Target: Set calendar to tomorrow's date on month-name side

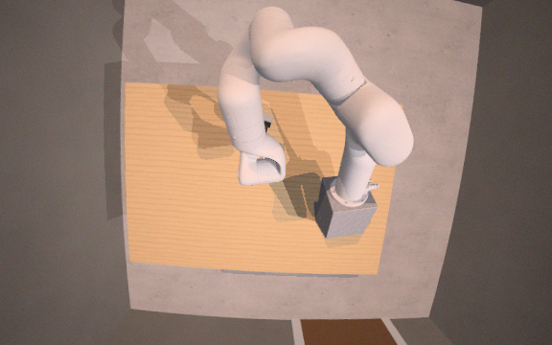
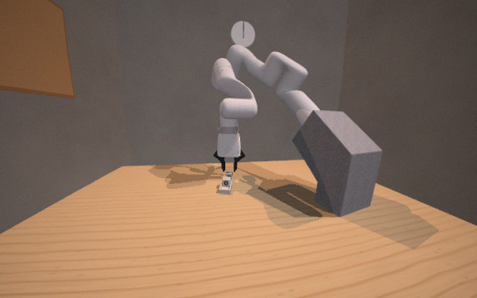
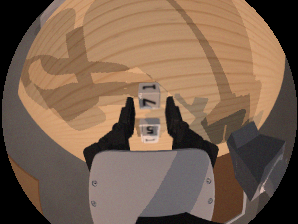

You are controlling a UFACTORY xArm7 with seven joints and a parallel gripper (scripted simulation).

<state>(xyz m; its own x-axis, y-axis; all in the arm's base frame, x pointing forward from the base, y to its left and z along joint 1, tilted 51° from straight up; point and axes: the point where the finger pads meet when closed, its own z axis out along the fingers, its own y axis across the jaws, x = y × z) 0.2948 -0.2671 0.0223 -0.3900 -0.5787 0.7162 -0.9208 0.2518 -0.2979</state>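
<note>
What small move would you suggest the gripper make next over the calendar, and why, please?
Probably ease a little further straight down. The gripper is open and holds nothing, its fingers flanking the nearer cube in the wrist view, while the exterior view shows the tips just above the calendar. Then close.

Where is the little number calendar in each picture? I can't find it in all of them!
Top: not in it; the white arm covers that spot.
Exterior: the calendar is tiny, mid-picture on the wooden table, right under the tool.
Wrist: middle, the calendar shows between the tool's black fingers.
Shared landmark: the grey base block.
</note>
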